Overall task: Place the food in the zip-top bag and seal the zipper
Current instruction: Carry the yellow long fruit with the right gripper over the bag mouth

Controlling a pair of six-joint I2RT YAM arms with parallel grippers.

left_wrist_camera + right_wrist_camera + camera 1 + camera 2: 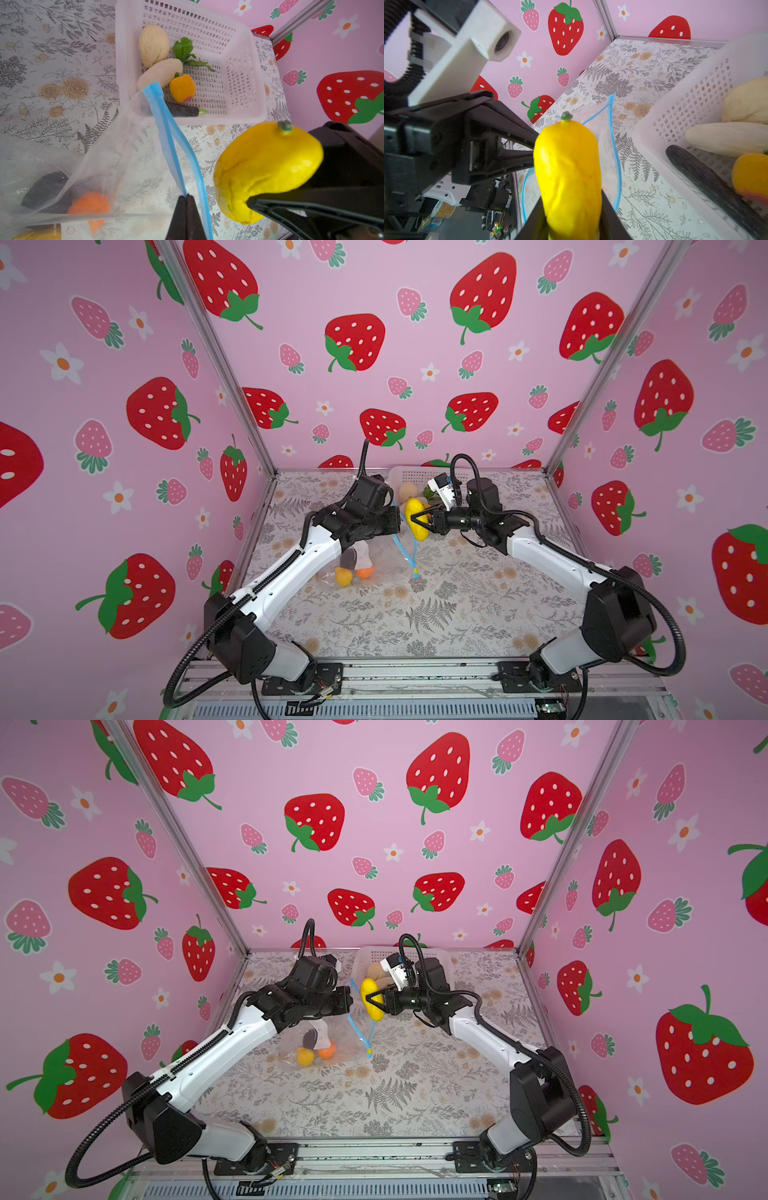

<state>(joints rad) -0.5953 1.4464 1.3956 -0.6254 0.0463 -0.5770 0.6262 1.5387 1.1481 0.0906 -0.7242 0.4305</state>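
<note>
Left tool (186,199) pinches zipper (166,128), visible only in left wrist view.

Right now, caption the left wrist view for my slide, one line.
The left gripper pinches the zipper, holding the zip-top bag open while the right gripper holds a yellow fruit beside its mouth.

Both your top views hang high on the side opposite the basket (409,476), looking down and across toward it, nearly identical. Left wrist cam faces into the basket from close, right wrist cam sits just beside its wall. All four share it.
</note>
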